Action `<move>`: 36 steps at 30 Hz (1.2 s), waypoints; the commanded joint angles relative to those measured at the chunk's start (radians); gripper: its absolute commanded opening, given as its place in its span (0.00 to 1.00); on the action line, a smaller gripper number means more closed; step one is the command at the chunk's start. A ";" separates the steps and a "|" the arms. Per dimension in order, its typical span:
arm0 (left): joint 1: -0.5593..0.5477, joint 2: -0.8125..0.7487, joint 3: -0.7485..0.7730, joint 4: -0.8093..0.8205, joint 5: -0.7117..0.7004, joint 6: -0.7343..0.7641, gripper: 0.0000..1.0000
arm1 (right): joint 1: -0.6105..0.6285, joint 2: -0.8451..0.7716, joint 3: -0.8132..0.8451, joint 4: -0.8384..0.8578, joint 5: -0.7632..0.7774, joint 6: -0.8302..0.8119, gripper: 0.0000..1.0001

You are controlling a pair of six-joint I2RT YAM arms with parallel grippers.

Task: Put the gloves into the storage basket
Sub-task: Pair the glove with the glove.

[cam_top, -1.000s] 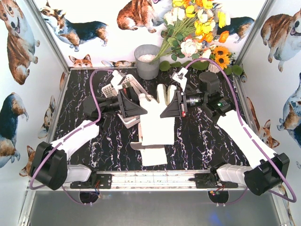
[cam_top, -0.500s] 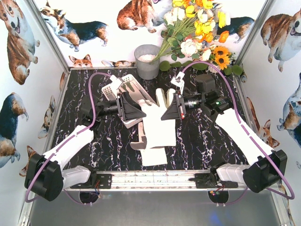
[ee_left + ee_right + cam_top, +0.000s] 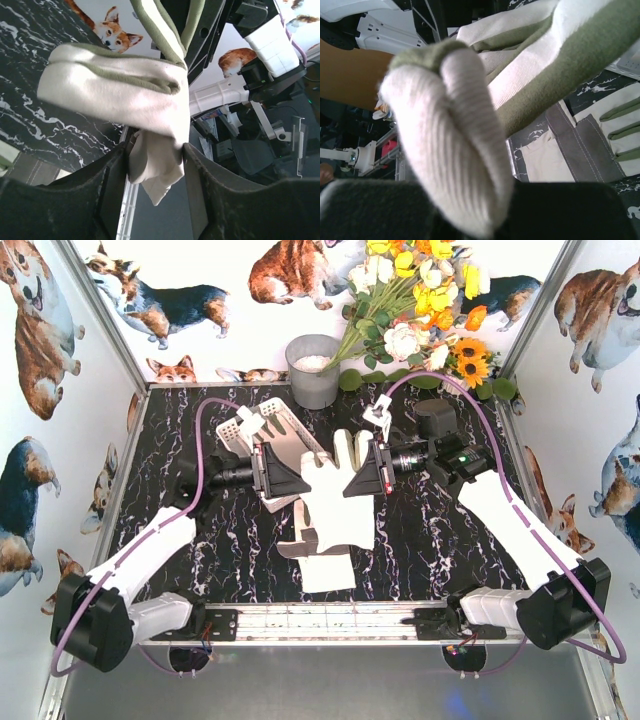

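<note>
The bench (image 3: 450, 540), black stone veined with white, carries everything. Beyond the storage basket, against the back wall, a big bunch of flowers (image 3: 420, 310) leans out to the right and a grey bucket (image 3: 313, 368) stands upright.

The storage basket (image 3: 240, 428) is white with slotted sides. It lies flat on the bench, set at a slant. Its near part is covered by the left arm, so what lies inside cannot be told.

Just right of the basket, one of the gloves (image 3: 335, 502) is held up off the bench between the two arms. Its fingers point away towards the back wall and its wide cuff hangs down nearer the front edge. Under it, at the basket's near right, more gloves lie flat on the bench (image 3: 328, 572), with a dark grey patch showing at their left edge.

The left tool (image 3: 292, 472) sits over the basket's right side. Its jaws are narrowed, and in the left wrist view a fold of the raised glove fills the gap and touches both fingers (image 3: 112, 190).

The right tool (image 3: 362, 472), further right of the basket, is clamped tight on the same glove. In the right wrist view the ribbed cloth bulges out past its jaws.
</note>
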 commanded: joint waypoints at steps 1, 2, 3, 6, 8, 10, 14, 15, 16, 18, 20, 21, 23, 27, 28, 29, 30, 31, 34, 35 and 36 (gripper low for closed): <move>0.026 -0.050 0.029 -0.168 -0.015 0.133 0.39 | -0.010 -0.007 0.047 -0.002 0.021 -0.036 0.00; 0.027 -0.055 0.024 -0.168 -0.023 0.131 0.37 | -0.010 -0.006 0.047 -0.008 0.024 -0.038 0.00; 0.027 -0.058 0.024 -0.166 -0.026 0.128 0.35 | -0.010 -0.005 0.045 -0.010 0.026 -0.038 0.00; 0.028 -0.058 0.007 -0.157 -0.025 0.111 0.27 | -0.010 -0.005 0.041 -0.008 0.028 -0.038 0.00; 0.028 -0.062 -0.012 -0.161 -0.025 0.111 0.23 | -0.010 -0.005 0.041 -0.008 0.033 -0.040 0.00; 0.029 -0.069 -0.011 -0.183 -0.035 0.127 0.20 | -0.010 -0.006 0.041 -0.010 0.038 -0.044 0.00; 0.035 -0.079 -0.011 -0.247 -0.054 0.164 0.15 | -0.017 -0.007 0.034 -0.018 0.064 -0.049 0.00; 0.040 -0.083 -0.015 -0.262 -0.061 0.173 0.13 | -0.020 -0.006 0.030 -0.022 0.079 -0.049 0.00; 0.043 -0.086 -0.020 -0.273 -0.070 0.179 0.09 | -0.021 -0.005 0.028 -0.027 0.091 -0.048 0.00; 0.056 -0.095 -0.028 -0.308 -0.099 0.192 0.01 | -0.024 -0.002 0.023 -0.046 0.128 -0.042 0.00; 0.065 -0.107 -0.037 -0.373 -0.163 0.214 0.00 | -0.024 0.004 0.015 -0.065 0.162 -0.032 0.00; 0.063 -0.111 -0.038 -0.410 -0.196 0.230 0.00 | -0.024 0.008 0.008 -0.068 0.172 -0.022 0.00; 0.058 -0.119 -0.057 -0.451 -0.244 0.232 0.00 | -0.022 0.018 -0.012 -0.067 0.189 0.008 0.00; 0.048 -0.148 -0.112 -0.554 -0.375 0.236 0.00 | 0.020 0.036 -0.085 -0.022 0.254 0.094 0.00; 0.048 -0.163 -0.132 -0.572 -0.406 0.230 0.00 | 0.040 0.044 -0.100 -0.020 0.278 0.105 0.00; 0.048 -0.172 -0.150 -0.593 -0.438 0.224 0.00 | 0.058 0.056 -0.117 -0.014 0.298 0.117 0.00; 0.048 -0.182 -0.169 -0.605 -0.459 0.214 0.00 | 0.075 0.069 -0.133 -0.003 0.314 0.134 0.00; 0.047 -0.191 -0.191 -0.605 -0.475 0.199 0.00 | 0.087 0.083 -0.150 0.012 0.321 0.155 0.00; 0.048 -0.213 -0.249 -0.595 -0.505 0.156 0.00 | 0.109 0.128 -0.186 0.047 0.342 0.205 0.00; 0.048 -0.219 -0.265 -0.598 -0.515 0.149 0.00 | 0.114 0.146 -0.190 0.048 0.354 0.210 0.00; 0.047 -0.224 -0.277 -0.603 -0.527 0.145 0.00 | 0.119 0.162 -0.193 0.045 0.371 0.211 0.00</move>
